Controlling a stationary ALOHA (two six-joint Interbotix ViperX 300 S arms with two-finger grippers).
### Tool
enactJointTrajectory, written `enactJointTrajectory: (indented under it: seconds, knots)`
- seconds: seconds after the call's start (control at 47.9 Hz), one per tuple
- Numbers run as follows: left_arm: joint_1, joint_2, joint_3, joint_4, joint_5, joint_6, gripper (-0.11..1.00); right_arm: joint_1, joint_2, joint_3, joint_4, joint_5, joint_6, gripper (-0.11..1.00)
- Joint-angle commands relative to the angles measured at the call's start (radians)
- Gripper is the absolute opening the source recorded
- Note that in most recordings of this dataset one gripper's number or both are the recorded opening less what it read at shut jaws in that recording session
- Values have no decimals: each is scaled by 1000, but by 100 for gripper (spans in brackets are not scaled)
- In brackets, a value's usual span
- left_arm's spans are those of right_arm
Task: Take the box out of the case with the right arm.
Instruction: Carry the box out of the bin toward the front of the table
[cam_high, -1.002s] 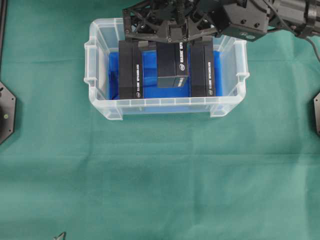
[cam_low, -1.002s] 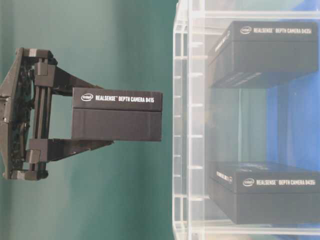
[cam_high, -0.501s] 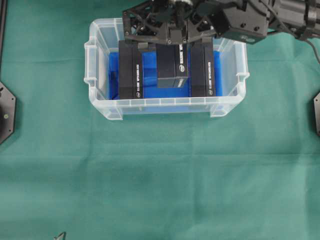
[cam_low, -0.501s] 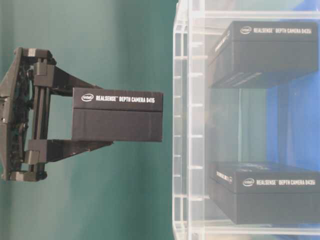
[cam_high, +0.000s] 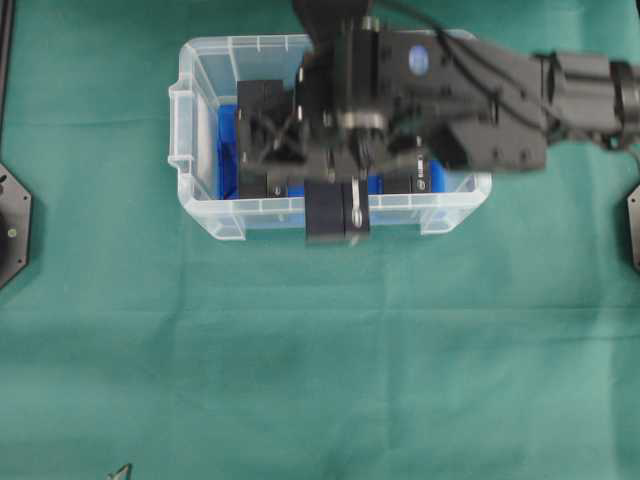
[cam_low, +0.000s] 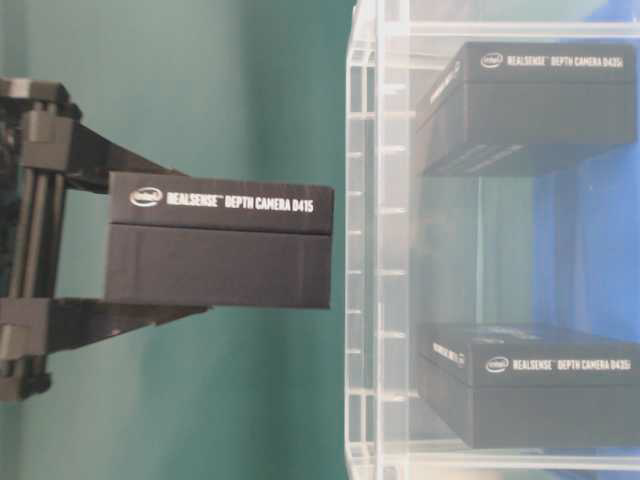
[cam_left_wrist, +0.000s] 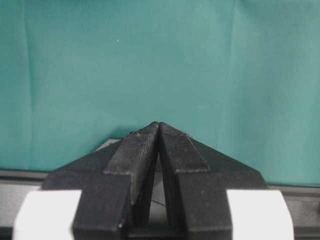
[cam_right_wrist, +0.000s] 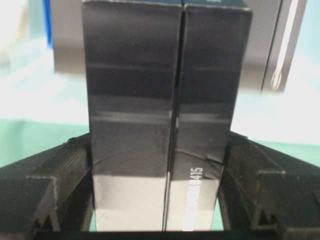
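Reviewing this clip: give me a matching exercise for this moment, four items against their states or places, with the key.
1. right gripper
2. left gripper
3. held box
4. case

a. shut, holding nothing
b. clamped on a black box
c. holds two more black boxes on a blue lining
d. lifted, over the case's near wall

Pairs: 1-b, 2-a, 3-d, 4-c

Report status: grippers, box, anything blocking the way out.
Right gripper shut on box, left gripper shut, idle. Box up, over case front rim. Two boxes remain in case. Nothing in the way.
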Motion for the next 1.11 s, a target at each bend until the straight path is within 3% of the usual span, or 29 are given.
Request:
enactJointTrajectory:
  seconds: [0.0,0.543,1.086]
  knots:
    - [3,8,-25,3,-2,0,2,43,-55,-29,-8,6,23,66]
    - [3,6,-25,3,-2,-2,2,275,-55,-31,-8,8,264,66]
    - [3,6,-23,3,-2,-2,2,288,-25,-23,-23,11,282,66]
